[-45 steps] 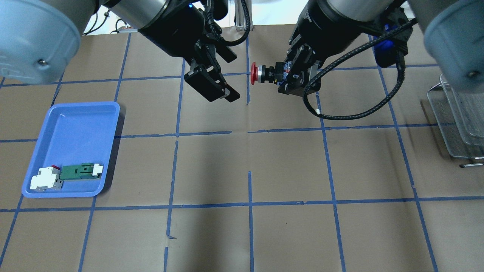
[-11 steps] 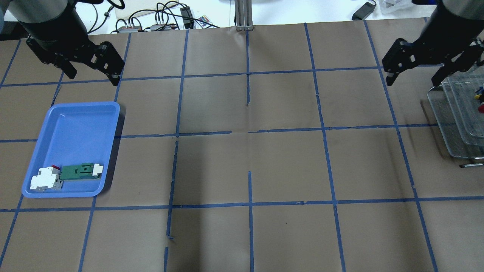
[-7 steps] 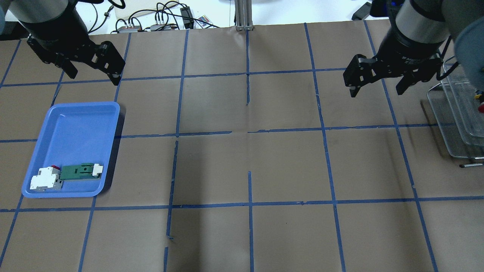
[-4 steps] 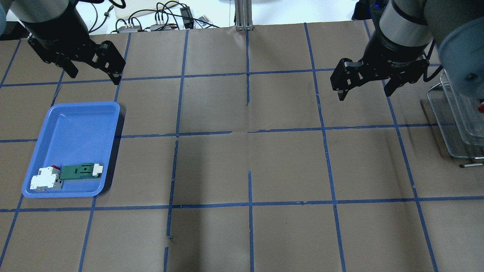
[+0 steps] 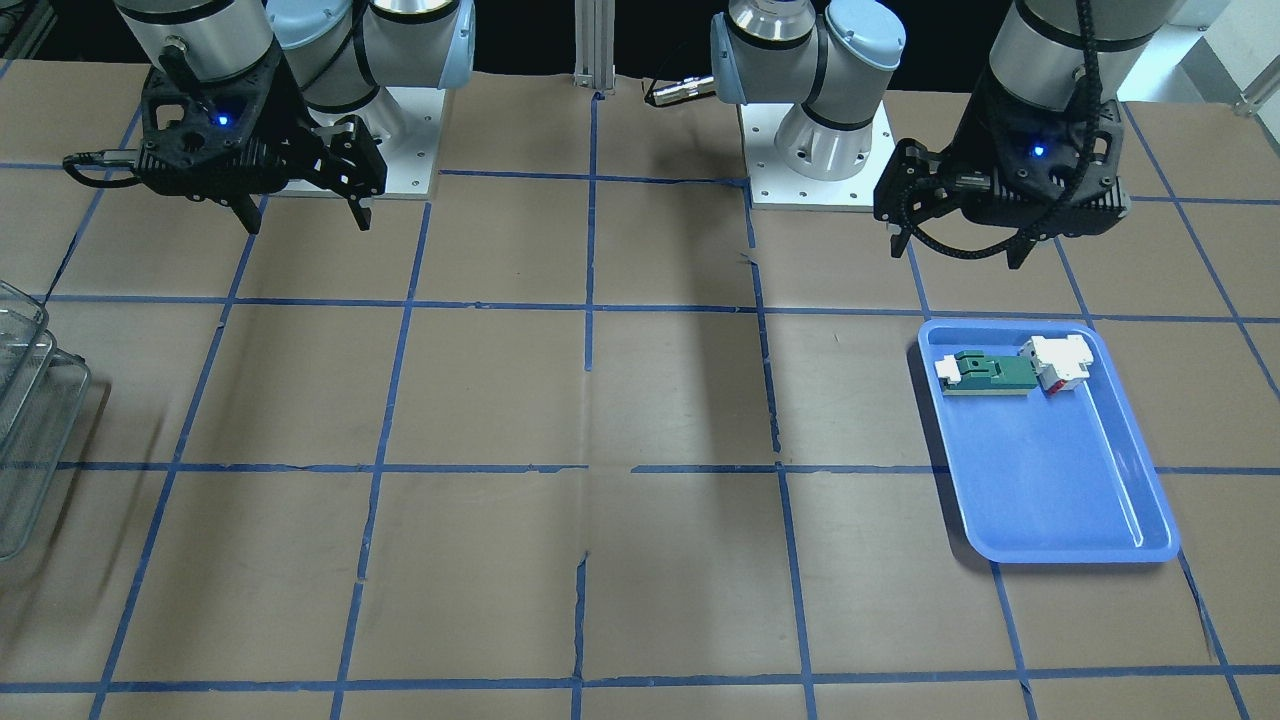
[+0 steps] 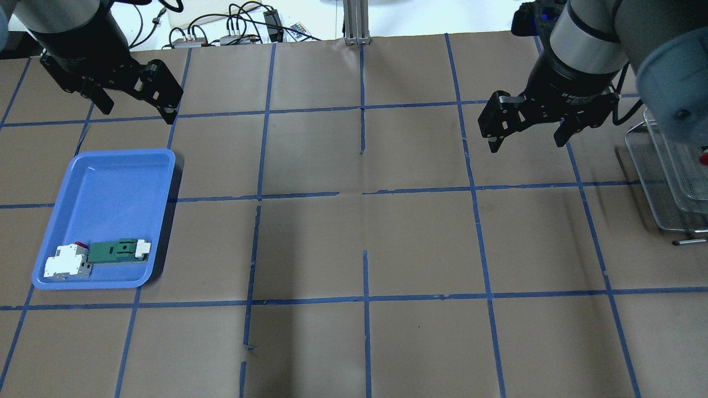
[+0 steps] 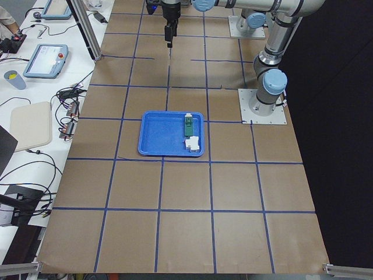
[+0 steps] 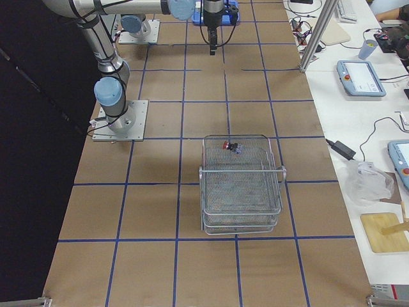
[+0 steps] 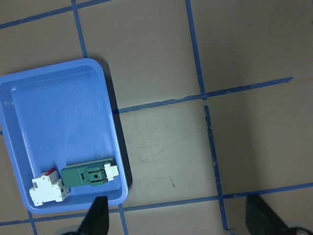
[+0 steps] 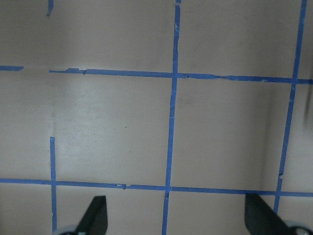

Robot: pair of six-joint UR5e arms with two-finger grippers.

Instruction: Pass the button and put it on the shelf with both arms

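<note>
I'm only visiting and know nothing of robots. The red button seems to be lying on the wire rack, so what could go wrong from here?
1. The button lies loose on the shelf's top tier, near one rim. A jolt might shift it.
2. The right arm hangs close beside the shelf, so a wide swing could bump it.

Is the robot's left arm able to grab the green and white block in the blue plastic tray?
Probably yes. The left gripper hangs open and empty beside the blue plastic tray, and nothing covers the green and white block; a white and red block crowds one end.
</note>
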